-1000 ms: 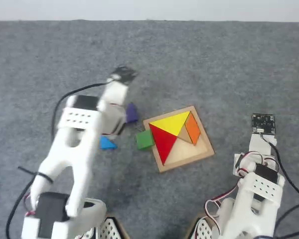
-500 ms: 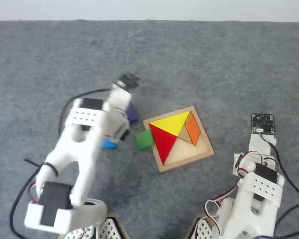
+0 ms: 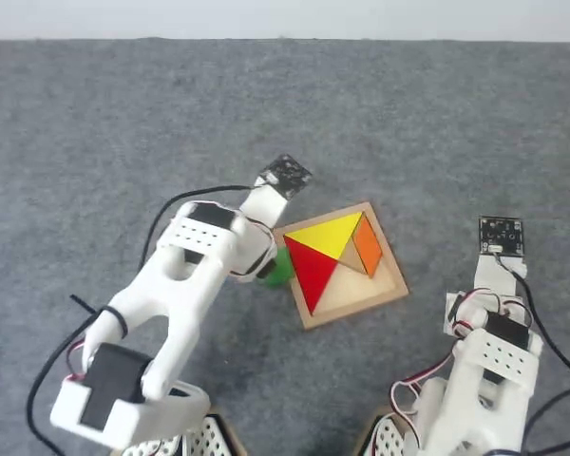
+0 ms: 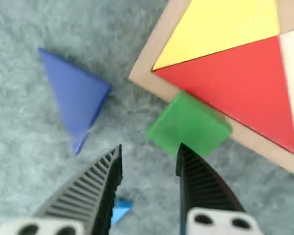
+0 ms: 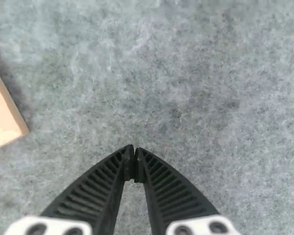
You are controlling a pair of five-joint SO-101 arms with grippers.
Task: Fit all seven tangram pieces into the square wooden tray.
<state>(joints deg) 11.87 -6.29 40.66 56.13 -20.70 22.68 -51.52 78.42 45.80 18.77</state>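
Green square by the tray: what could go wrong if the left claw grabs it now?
The green square sits against the tray rim, so a finger could catch the rim and shift the tray. The open left claw is not centred on the square; one finger may land on it. The small blue piece near the claw might get knocked.

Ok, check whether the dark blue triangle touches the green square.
Apart. The left wrist view shows carpet between the dark blue triangle and the green square.

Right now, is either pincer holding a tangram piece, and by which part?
Nothing is held. The left pincer is open near the green square, not closed on it; the right pincer is shut on nothing.
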